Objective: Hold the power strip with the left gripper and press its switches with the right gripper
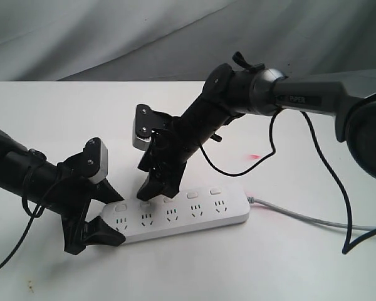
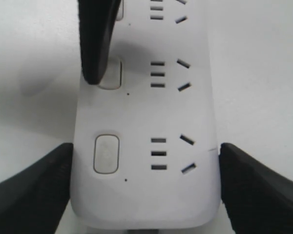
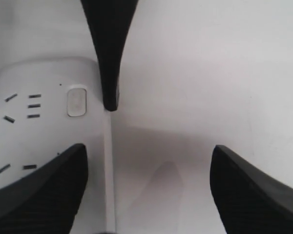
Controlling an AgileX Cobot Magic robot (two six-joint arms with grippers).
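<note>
The power strip (image 1: 194,216) lies flat on the white table, with its grey cord (image 1: 301,217) running off to the right. My left gripper (image 1: 111,216) is shut on the strip's left end, one jaw pressed against each long side, as the left wrist view shows (image 2: 146,195). The end switch (image 2: 106,154) sits uncovered between those jaws. My right gripper (image 1: 155,191) comes down steeply from above, open. One of its fingers (image 2: 96,44) has its tip at the edge of the second switch (image 2: 112,74). In the right wrist view my right gripper (image 3: 146,190) stands wide, one jaw over the strip (image 3: 34,131).
A loose black cable (image 1: 238,170) hangs from the right arm onto the table behind the strip. A small red spot of light (image 1: 255,156) shows on the tabletop. Grey cloth (image 1: 113,37) backs the table's far edge.
</note>
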